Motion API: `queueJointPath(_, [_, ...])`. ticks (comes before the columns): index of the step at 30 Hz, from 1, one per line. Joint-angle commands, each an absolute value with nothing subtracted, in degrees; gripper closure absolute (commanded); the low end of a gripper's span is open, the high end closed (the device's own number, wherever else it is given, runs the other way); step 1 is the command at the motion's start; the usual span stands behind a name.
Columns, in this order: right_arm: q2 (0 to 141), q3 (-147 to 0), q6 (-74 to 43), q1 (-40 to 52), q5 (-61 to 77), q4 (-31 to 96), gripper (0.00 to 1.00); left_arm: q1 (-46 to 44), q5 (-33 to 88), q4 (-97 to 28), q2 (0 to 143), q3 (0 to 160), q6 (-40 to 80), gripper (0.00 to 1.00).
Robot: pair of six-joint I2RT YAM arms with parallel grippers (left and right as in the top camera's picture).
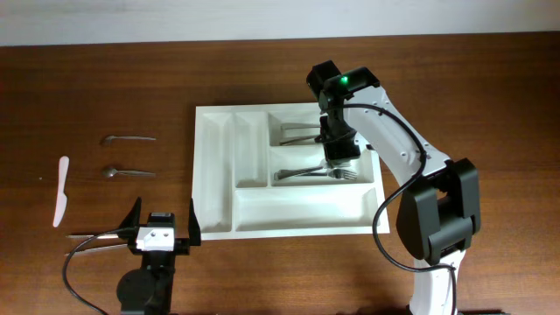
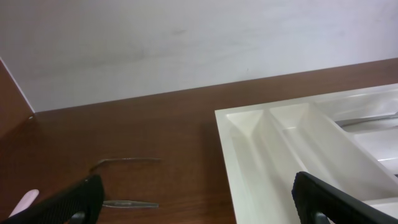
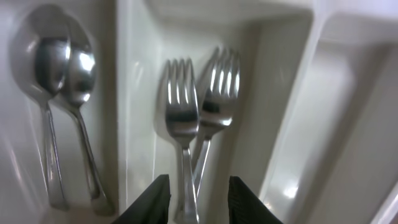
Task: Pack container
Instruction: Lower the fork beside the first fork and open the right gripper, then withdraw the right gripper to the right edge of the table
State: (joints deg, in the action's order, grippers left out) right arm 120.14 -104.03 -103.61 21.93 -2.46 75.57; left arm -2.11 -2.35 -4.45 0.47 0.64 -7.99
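My right gripper (image 3: 199, 186) is hovering low over the middle wide compartment of the container (image 1: 214, 175). Its jaws are standing apart on either side of two fork handles and pressing on neither, so I am gripping nothing. The two forks (image 3: 186, 106) are lying side by side beneath me, and a pair of spoons (image 3: 62, 68) is resting just past the divider, in the far wide compartment. The container is sitting in the middle of the table (image 1: 105, 70), to the right of my left gripper (image 1: 162, 226). That gripper is waiting by the near edge with its jaws spread wide, holding nothing.

I am judging the packing to be partly done. Four pieces are in, while the near wide compartment and both narrow ones are showing only bare white. Left of the container, two loose spoons (image 1: 129, 138) and a white knife (image 1: 61, 188) are lying on the wood, not yet packed. A thin utensil (image 1: 92, 234) is poking out beside my left gripper, and I cannot tell what it is. My right wrist view is blurring, and my own fingers are on either side of the lower ends of the fork handles.
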Motion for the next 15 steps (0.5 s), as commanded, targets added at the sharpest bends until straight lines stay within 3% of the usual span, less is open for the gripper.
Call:
queueJointPath(1, [117.6,-106.78,-92.68,19.38,-7.73,75.79,0.65,-1.8,-2.79,-4.58,0.4,0.51,-8.69,0.01])
queueJointPath(8, [113.14,-118.26,-57.84,10.35,-15.29,75.81,0.41,-1.8,-2.76,-4.56,0.4,0.51,-8.69,0.01])
queueJointPath(9, [112.46,-120.29,-50.54,8.58,-15.2,75.85,0.03,-1.8,-2.76,-4.58,0.4,0.51,-8.69,0.01])
queueJointPath(12, [110.61,-125.56,-32.6,3.86,-14.59,77.6,0.01,-1.8,-2.79,-4.56,0.4,0.51,-8.69,0.01])
queueJointPath(15, [108.99,-129.1,-24.53,0.47,-14.59,80.51,0.01,-1.8,-2.79,-4.58,0.4,0.51,-8.69,0.01])
